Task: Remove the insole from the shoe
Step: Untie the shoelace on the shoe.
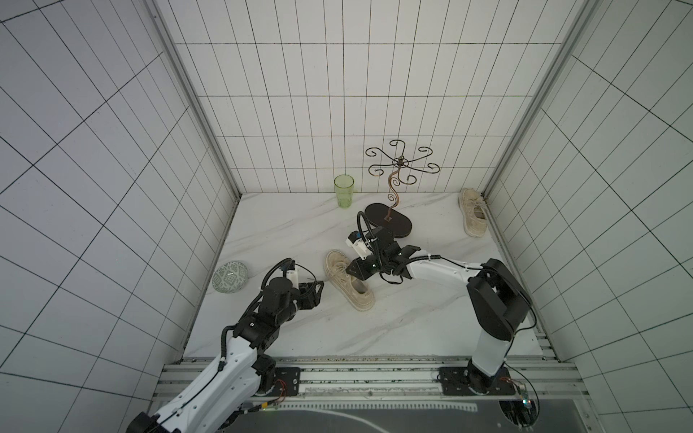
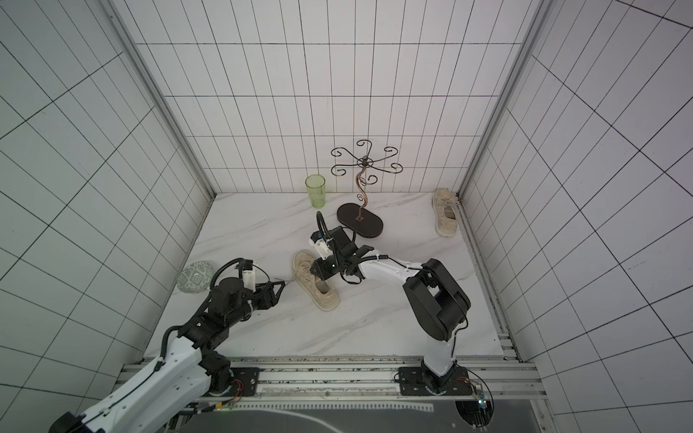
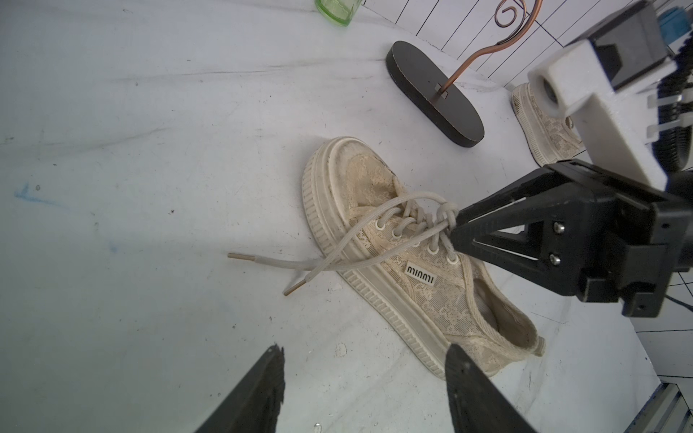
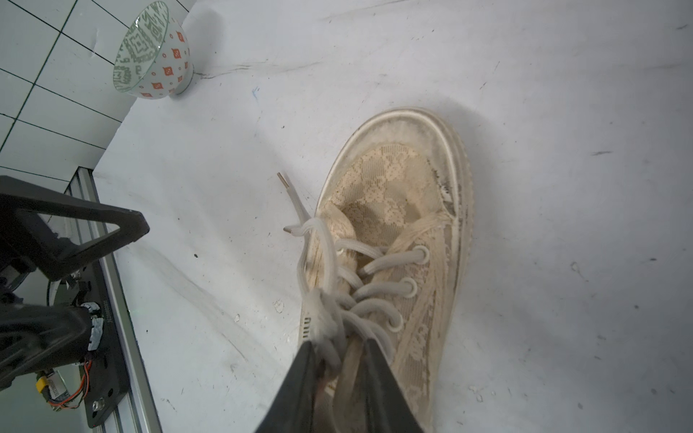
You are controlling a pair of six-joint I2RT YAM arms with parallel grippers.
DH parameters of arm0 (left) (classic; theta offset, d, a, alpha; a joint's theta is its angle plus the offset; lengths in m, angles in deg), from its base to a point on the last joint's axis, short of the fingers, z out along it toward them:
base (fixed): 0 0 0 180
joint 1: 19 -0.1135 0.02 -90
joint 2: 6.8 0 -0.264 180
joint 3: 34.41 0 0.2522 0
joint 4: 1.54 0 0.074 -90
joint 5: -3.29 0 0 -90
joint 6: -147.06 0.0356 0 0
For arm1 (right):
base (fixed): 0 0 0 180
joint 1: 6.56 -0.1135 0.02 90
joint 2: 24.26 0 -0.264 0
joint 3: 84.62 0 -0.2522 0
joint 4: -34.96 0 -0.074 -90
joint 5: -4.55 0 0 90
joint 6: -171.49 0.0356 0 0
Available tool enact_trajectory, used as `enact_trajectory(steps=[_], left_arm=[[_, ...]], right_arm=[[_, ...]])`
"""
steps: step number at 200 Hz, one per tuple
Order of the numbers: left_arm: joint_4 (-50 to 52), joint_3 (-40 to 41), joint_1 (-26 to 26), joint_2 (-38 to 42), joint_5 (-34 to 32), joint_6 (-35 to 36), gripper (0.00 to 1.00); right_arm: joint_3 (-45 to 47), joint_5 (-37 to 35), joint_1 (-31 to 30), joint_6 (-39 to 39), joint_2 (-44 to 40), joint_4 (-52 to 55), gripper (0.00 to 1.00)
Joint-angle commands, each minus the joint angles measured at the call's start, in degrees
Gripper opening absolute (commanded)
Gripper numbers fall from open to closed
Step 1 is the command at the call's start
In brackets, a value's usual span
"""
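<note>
Far left in a top view, a ceramic bowl [image 1: 230, 276] sits at the foot of the tiled wall. A green geometric pattern covers its inside, and the right wrist view shows orange motifs on the outside. Next along, the left gripper [image 1: 318, 288] hangs with its black triangular fingers spread wide, just beside the shoe [image 1: 337, 267] but not touching it.

That shoe has a cream lace-mesh upper, a ribbed rubber platform sole and round pale laces [image 3: 285, 263]. It lies mid-frame on the marbled white tabletop [image 1: 292, 232], toe toward the upper left. Above it, by the back wall, a see-through green glass tumbler [image 1: 344, 190] stands upright.

The right gripper [image 3: 453, 229] is down on the lacing, fingers narrow and parted around the laces at the knot. The insole is inside the shoe, and part of it shows through the heel opening.

Right again comes a curly wire stand [image 1: 397, 225] on a dark oval base. A second matching shoe [image 1: 473, 212] lies in the far right corner.
</note>
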Motion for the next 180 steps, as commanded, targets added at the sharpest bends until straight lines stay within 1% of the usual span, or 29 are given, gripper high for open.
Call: enact_trajectory(steps=[1, 15, 28, 36, 56, 81, 98, 134, 154, 180], left_arm=[[0.31, 0.58, -0.31, 0.71, -0.05, -0.27, 0.67], [0.31, 0.62, -0.3, 0.81, -0.05, -0.26, 0.67], [0.34, 0.69, -0.35, 0.83, -0.05, -0.16, 0.67], [0.36, 0.64, -0.34, 0.76, -0.13, -0.2, 0.68], [0.32, 0.64, -0.34, 0.74, -0.05, -0.26, 0.67], [0.36, 0.64, -0.36, 0.85, -0.12, -0.19, 0.67], [0.32, 0.66, -0.31, 0.98, -0.13, -0.19, 0.67], [0.32, 0.64, -0.3, 1.22, -0.05, -0.17, 0.68], [-0.19, 0.64, -0.3, 1.25, 0.63, 0.03, 0.68], [-0.62, 0.57, -0.31, 1.22, 1.26, -0.07, 0.68]], right_arm=[[-5.86, 0.06, -1.52, -2.42, 2.49, 2.67, 0.25], [-6.16, -0.15, -2.01, -2.59, 2.63, 2.9, 0.25], [-6.22, -1.74, -2.28, -2.61, 2.54, 2.99, 0.24], [-6.32, -3.05, -2.42, -2.52, 2.53, 3.22, 0.21], [-6.92, -5.79, -2.38, -2.48, 1.95, 4.44, 0.08], [-6.27, -6.28, -2.34, -2.87, -0.71, 4.19, 0.0], [-4.92, -2.2, -1.45, -2.1, -2.79, 1.89, 0.0], [-0.06, 10.99, 1.9, 2.98, -6.07, -7.37, 0.0], [2.58, 14.73, 2.45, 3.15, -7.38, -10.5, 0.0], [5.54, 18.73, 2.93, 2.97, -8.13, -11.5, 0.0]])
